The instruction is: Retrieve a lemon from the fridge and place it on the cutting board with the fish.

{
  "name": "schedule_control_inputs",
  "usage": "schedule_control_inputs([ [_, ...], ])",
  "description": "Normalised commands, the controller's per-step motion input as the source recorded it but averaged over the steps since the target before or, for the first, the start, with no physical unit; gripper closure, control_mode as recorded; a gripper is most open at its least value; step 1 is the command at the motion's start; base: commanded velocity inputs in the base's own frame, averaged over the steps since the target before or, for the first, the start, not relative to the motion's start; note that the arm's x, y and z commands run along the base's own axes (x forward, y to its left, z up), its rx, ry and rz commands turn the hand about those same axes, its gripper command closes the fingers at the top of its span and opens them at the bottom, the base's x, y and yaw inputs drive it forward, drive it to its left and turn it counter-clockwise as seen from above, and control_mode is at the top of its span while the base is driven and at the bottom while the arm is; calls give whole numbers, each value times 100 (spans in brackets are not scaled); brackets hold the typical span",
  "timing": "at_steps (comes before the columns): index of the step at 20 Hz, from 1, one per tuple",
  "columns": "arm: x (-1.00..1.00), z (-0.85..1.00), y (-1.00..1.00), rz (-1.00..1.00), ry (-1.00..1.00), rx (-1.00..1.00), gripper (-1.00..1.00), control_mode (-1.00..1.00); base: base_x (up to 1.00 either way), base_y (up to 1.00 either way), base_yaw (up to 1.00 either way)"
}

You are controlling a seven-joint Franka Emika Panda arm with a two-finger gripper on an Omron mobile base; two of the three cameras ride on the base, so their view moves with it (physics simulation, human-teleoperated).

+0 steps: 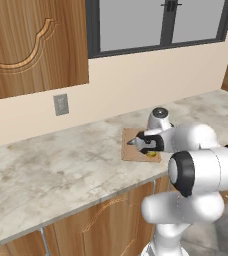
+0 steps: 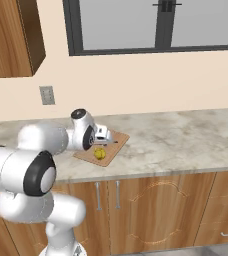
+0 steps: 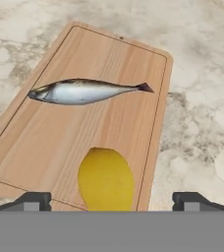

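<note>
Lemon (image 3: 105,178) sits freed on your cutting board (image 3: 45,142), fish (image 3: 87,91) at 12 o'clock, claw (image 3: 111,201) spread wide above, placement looks done.

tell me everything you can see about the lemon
The lemon is a small, smooth, bright yellow fruit, egg-shaped in the hand view. It lies on the cutting board, near one long edge, apart from the fish, which lies further along the board. The gripper is above it with jaws wide open, its fingertips either side and clear of the lemon. The lemon's near end is hidden by the gripper's grey body.
</note>
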Motion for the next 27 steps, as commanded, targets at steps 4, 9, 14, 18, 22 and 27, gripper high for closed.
schedule_control_inputs([
  [4,-88,96,-1,0,3,6,-100,-100,0,0,0],
  [9,-85,100,0,-5,6,14,-100,-100,0,0,0],
  [14,-70,91,0,-2,5,2,-100,-100,0,0,0],
  [18,-67,46,0,0,2,0,-100,-100,0,0,0],
  [22,-71,1,0,0,0,0,-100,-100,0,0,0],
  [27,-75,43,24,0,-9,-1,-100,-100,0,0,0],
])
